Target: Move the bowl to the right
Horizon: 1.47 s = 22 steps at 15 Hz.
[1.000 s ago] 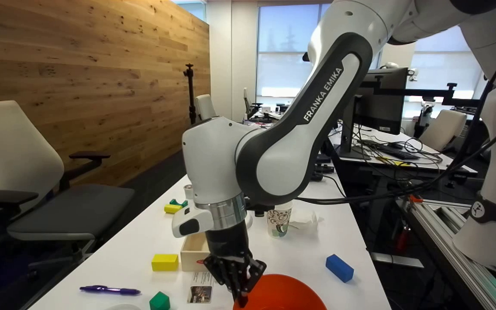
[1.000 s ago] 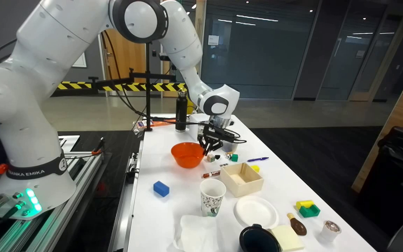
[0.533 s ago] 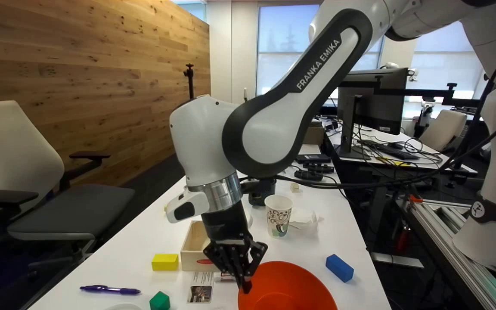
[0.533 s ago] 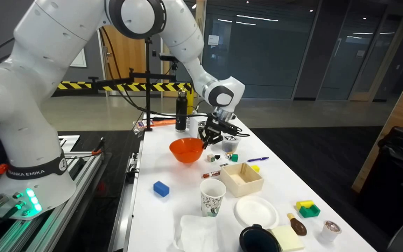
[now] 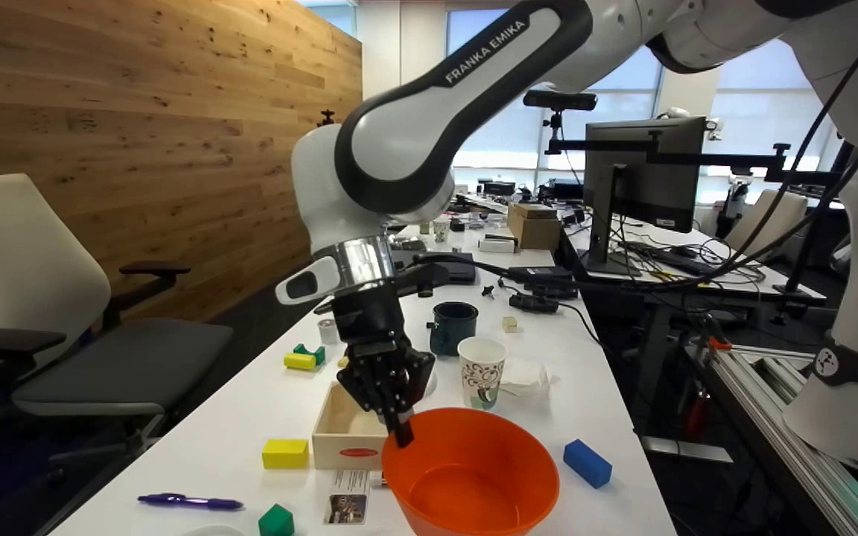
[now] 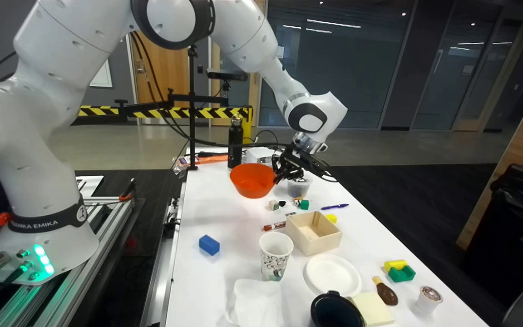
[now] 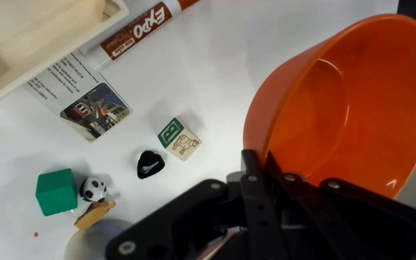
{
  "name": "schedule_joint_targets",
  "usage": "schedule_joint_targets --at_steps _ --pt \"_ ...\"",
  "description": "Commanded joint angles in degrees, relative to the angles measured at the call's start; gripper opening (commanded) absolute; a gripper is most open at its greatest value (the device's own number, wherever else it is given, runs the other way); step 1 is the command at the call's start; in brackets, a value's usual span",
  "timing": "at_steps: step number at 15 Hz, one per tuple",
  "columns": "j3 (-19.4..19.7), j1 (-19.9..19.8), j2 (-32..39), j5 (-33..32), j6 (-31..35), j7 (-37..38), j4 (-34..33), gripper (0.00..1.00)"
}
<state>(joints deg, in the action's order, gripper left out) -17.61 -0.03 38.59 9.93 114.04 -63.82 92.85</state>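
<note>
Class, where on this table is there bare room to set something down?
Bare: between the blue block, patterned cup and marker; also between the wooden box and the yellow-and-green pieces. Crowded: around the white plate, dark mug and pale notepad.

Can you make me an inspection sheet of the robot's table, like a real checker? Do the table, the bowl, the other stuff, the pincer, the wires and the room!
Surface: white table; a tiny red speck shows in the wrist view.
Job's things: orange bowl, seems raised off the table.
Clutter: blue block, paper cup, wooden box, white plate, purple pen, and more small things.
Pincer: clamped on the bowl's rim.
Cables: a black cable passes above the table; snags, nothing seen.
Surroundings: wooden wall, office chair, striped barrier; people, nothing seen.
</note>
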Motion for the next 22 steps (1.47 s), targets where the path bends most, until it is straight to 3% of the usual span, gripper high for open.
schedule_joint_targets --at_steps 1,4,10,13,17,22 --pt "-0.3 -1.4 2.5 5.7 -5.0 -0.7 -6.6 0.01" --pt "1.1 -0.7 3.5 6.4 -7.1 2.1 -10.9 0.01" --pt "6.1 5.0 5.9 -0.2 -4.9 13.2 -19.2 0.01" --pt "8.0 7.1 8.4 -2.2 -8.8 22.9 -24.7 0.01" --pt "7.3 5.8 11.2 -0.3 -8.2 29.9 -29.4 0.01" --pt "7.0 3.8 12.8 0.6 -2.5 36.2 -30.9 0.01"
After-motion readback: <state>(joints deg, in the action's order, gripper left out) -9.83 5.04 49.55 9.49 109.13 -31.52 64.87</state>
